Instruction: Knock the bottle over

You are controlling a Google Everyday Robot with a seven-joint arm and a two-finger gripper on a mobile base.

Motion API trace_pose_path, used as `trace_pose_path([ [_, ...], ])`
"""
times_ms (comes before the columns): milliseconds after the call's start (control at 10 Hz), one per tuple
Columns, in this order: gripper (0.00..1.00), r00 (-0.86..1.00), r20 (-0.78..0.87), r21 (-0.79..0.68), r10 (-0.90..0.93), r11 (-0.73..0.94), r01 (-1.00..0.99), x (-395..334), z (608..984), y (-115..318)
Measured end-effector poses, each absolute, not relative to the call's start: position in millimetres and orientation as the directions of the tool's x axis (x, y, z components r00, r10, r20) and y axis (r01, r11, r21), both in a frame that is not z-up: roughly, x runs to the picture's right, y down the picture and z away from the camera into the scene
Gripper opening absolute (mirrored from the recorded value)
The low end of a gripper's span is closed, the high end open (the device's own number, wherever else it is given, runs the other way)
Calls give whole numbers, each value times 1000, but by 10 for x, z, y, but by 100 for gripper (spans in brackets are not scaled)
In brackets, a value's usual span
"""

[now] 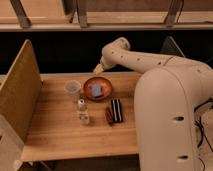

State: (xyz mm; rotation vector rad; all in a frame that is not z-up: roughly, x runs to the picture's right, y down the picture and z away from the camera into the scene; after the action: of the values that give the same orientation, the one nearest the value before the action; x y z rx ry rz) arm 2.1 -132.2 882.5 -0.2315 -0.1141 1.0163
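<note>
judging the upright bottle (83, 113) at frame centre light and easily tipped by a push near its cap (80, 102), with the gripper (100, 68) upper centre, open or closed unclear.

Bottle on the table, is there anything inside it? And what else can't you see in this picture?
Camera view:
- Bottle: too small to tell whether it holds anything.
- End effector, hanging over the table's far edge behind the orange bowl: its pose can't be made out.
- Dark packet: label unreadable.
- Table: right end hidden by the robot's body.
</note>
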Motion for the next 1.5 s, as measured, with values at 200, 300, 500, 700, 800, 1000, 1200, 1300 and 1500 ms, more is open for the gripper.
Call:
trace_pose_path([
  [200, 80, 523, -13, -244, 852, 505, -828, 21, 8825, -1322],
  [300, 80, 523, -13, -244, 852, 505, -828, 21, 8825, -1322],
  [500, 80, 523, -13, -244, 852, 505, -828, 21, 8826, -1322],
  [700, 80, 523, -13, -244, 852, 505, -828, 21, 8826, -1322],
  [800, 80, 523, -13, -244, 852, 505, -828, 21, 8826, -1322],
  [1000, 80, 523, -13, -244, 852, 505, -828, 21, 8826, -1322],
  [1200, 80, 523, -13, -244, 852, 505, -828, 21, 8826, -1322],
  [1300, 80, 523, -13, -244, 852, 505, -828, 21, 8826, -1322],
  [1500, 73, 523, -13, -244, 852, 505, -828, 21, 8826, -1322],
])
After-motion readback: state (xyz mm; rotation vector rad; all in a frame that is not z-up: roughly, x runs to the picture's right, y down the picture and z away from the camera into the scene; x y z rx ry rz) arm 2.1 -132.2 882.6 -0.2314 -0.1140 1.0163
